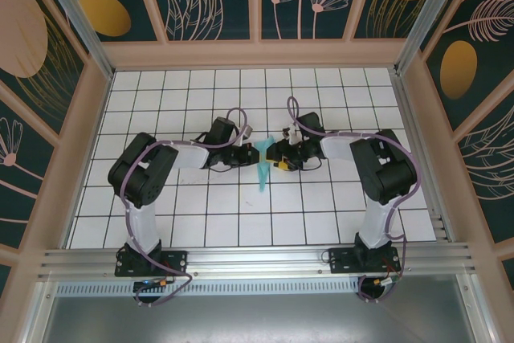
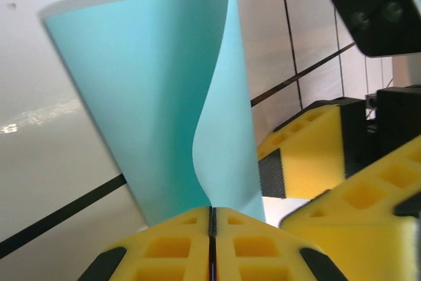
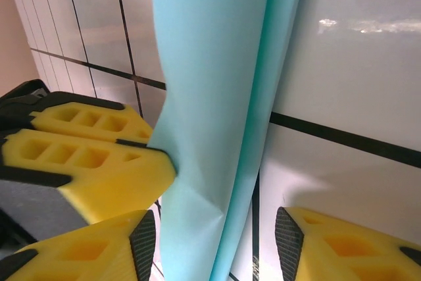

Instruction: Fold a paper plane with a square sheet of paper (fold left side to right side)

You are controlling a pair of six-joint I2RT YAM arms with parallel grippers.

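I had the sheet of paper (image 1: 263, 165) held up off the surface (image 1: 161, 214), with one arm on either side of it. From overhead the sheet looked like a narrow turquoise strip, tapering toward its near end.

The left end effector (image 2: 212, 214) was pinched tight on the sheet. Its yellow fingers met along a thin seam, and the paper rose out from between them in a loose curl. The right end effector (image 3: 214, 241) stood apart, with one finger (image 3: 85, 255) on each side of the sheet. Neither pad visibly pressed on the paper, so I judged that it was straddling the sheet without gripping it.

In the right wrist view the sheet showed two layers lying side by side. It also had a small wrinkle beside the left arm's fingertip (image 3: 99, 169). I took that to mean the sheet had been brought over on itself but not flattened. I could see no sharp crease, no pointed nose and no wings. By my reckoning the job was part-way through. The fold still had to be laid down and pressed, and the plane's shaping folds were yet to come.

I saw no tray or box near the sheet.
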